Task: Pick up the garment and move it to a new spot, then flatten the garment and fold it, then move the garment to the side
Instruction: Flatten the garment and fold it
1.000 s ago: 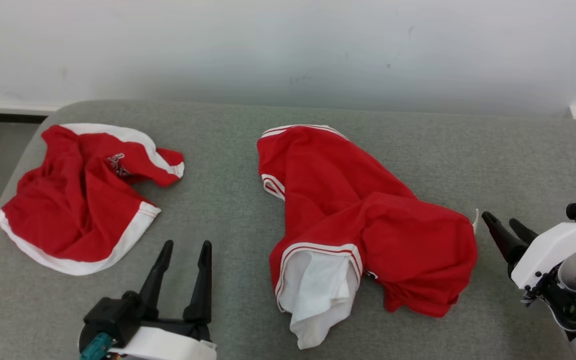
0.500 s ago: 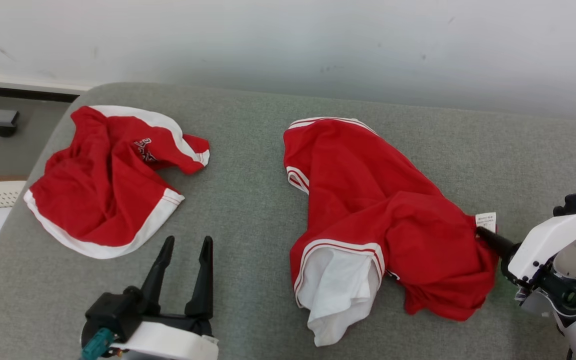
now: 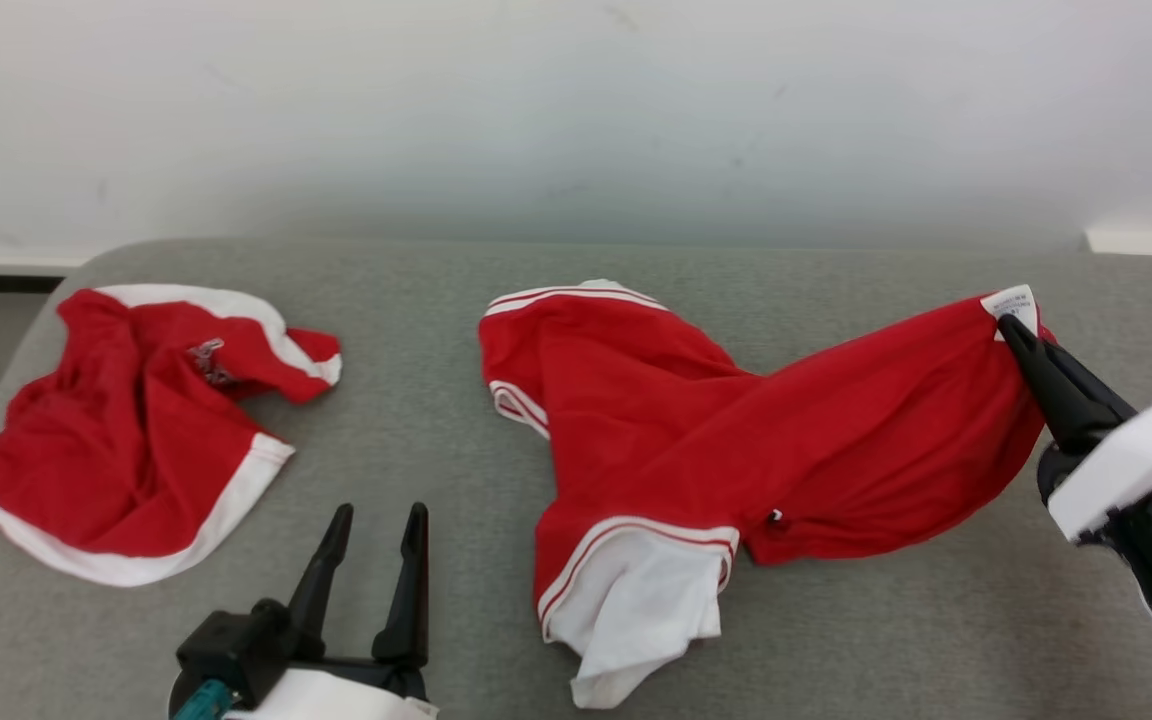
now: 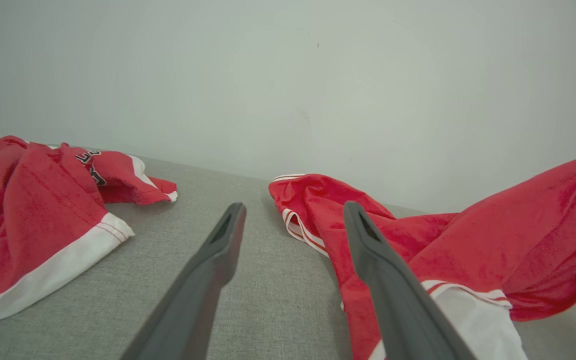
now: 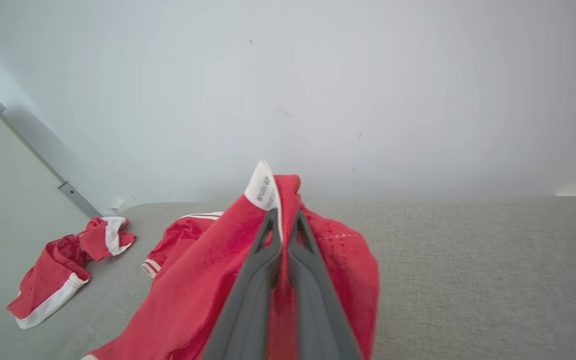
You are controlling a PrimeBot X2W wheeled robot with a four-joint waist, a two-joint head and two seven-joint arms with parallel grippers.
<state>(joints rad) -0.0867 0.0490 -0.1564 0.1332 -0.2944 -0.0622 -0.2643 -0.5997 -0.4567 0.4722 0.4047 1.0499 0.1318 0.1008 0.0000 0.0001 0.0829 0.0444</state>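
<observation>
r gripper [image 3: 1008, 325] clamped on tagged corner of red garment [image 3: 736, 420], rest draped left twd l gripper [image 3: 379, 512], fingers apart

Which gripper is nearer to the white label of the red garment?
Right. The right gripper pinches the garment beside the label; the left gripper sits open, well apart.

Two red garments, two grippers, one grey cushion [image 3: 436, 290].

The garments number two: the striped garment [image 3: 736, 430] in the middle and the white-hemmed garment [image 3: 126, 430] at the left; one white label [image 3: 1014, 300] shows, on the striped one; the grippers number two, the left gripper [image 3: 379, 510] and the right gripper [image 3: 1011, 325], each with two dark fingers, four in all; one gripper has its fingers apart, the other is pinched on cloth; one cushion bears both garments; one pale wall [image 3: 576, 100] stands behind.
</observation>
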